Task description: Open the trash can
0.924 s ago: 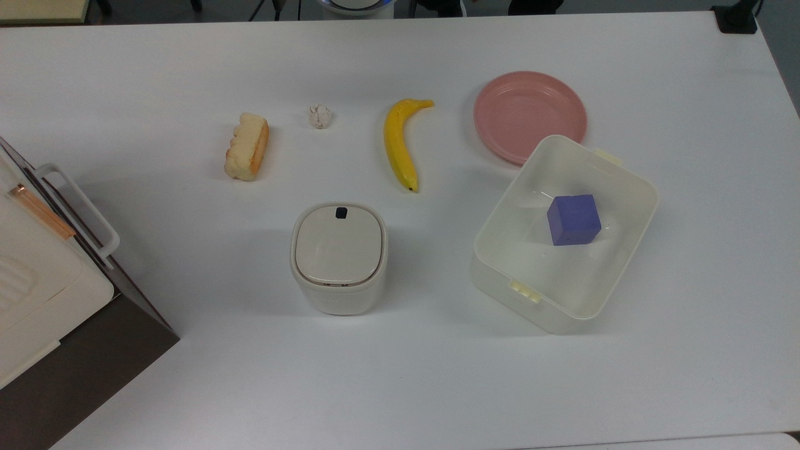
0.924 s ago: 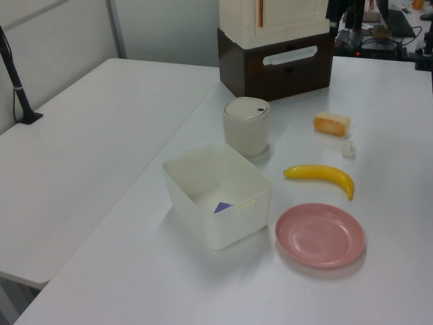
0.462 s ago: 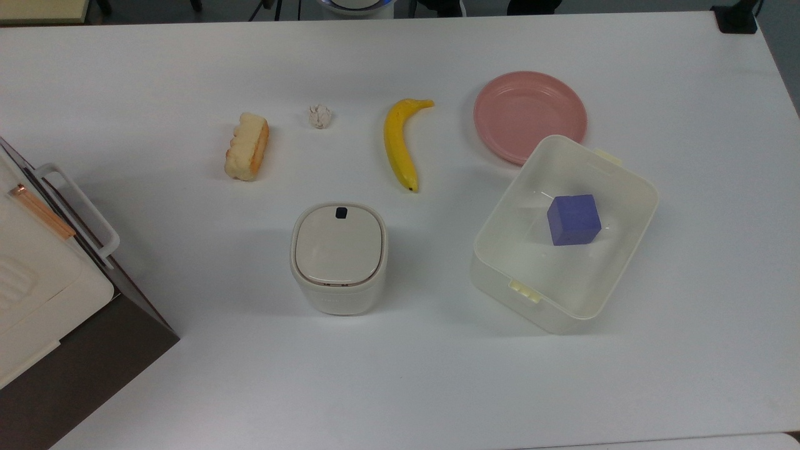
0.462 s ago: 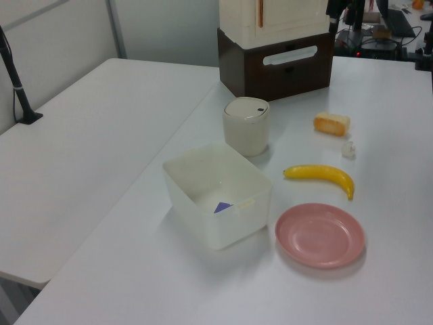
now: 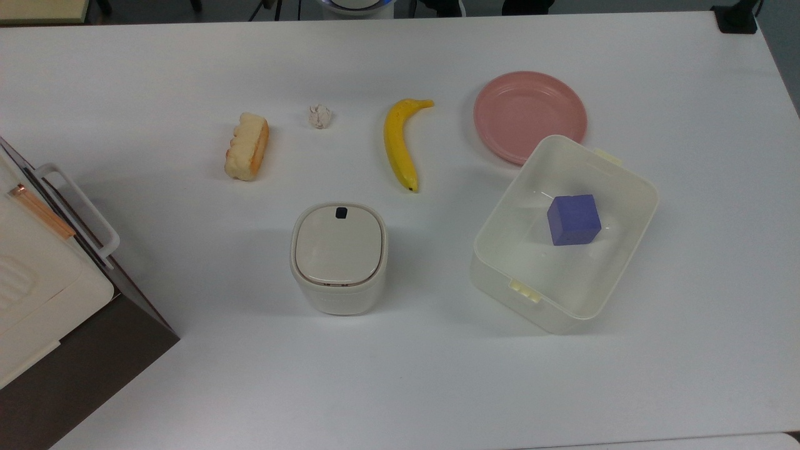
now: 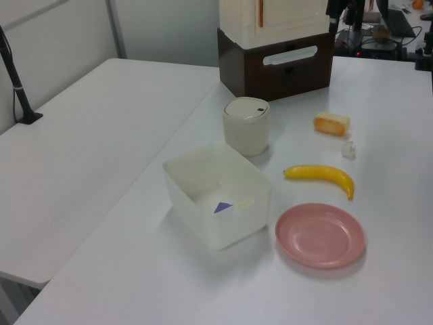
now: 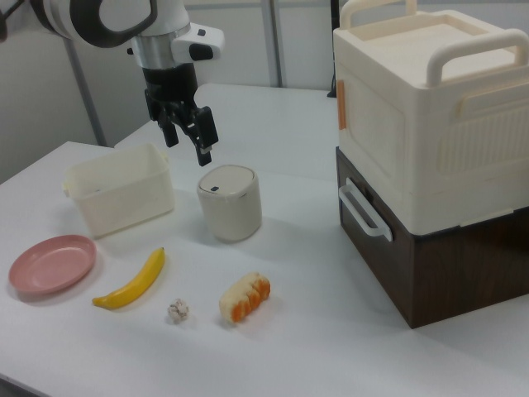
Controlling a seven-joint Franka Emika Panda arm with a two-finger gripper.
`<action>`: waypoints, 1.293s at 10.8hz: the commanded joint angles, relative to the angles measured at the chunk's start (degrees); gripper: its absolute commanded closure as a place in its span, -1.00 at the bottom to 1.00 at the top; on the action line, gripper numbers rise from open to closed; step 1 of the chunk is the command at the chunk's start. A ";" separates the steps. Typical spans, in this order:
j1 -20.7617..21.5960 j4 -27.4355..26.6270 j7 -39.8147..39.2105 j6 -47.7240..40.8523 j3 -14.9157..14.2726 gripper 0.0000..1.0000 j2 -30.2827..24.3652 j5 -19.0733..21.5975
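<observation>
Order: I list items as I read them from the top view's left to the top view's right.
Stacked boxes: a cream case on a dark brown drawer unit (image 5: 75, 325), at the counter's (image 5: 400, 387) near-left corner; a white handle faces the middle.
Bread piece: (image 5: 247, 147), orange crust, lying on its own toward the far side.
Paper ball: a small crumpled white wad (image 5: 320, 116), between the bread piece and the banana.
Trash can: (image 5: 338, 257), cream-white, rounded-square, upright near the counter's middle, well apart from everything else. Its beige lid lies flat and closed; the black button (image 5: 341, 213) sits at the far rim. In the left view I find it (image 6: 246, 126) just in front of the stacked boxes.
Banana: (image 5: 400, 142), yellow, lying lengthwise, stem toward the far side.
Pink plate: (image 5: 530, 115), bare, its near edge hidden behind the tub.
Tub: translucent white, rectangular (image 5: 625, 250), set at an angle, holding a purple cube (image 5: 573, 219).
Tool: in the right view I see it (image 7: 188, 132) hanging high in front of the trash can (image 7: 229, 203), pointing down, its two black fingers spread with a clear gap, gripping nothing, not touching the lid.
</observation>
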 commanded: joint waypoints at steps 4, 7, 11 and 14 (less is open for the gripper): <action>0.12 -0.60 0.59 0.86 -0.30 -1.00 -0.65 -2.53; 0.12 0.27 -1.51 -2.81 -0.74 -1.00 -0.73 -1.83; 0.12 0.98 -3.19 -3.18 -1.01 -1.00 -0.65 -1.56; 0.03 1.15 -4.16 -3.53 -1.01 -1.00 -0.65 -2.09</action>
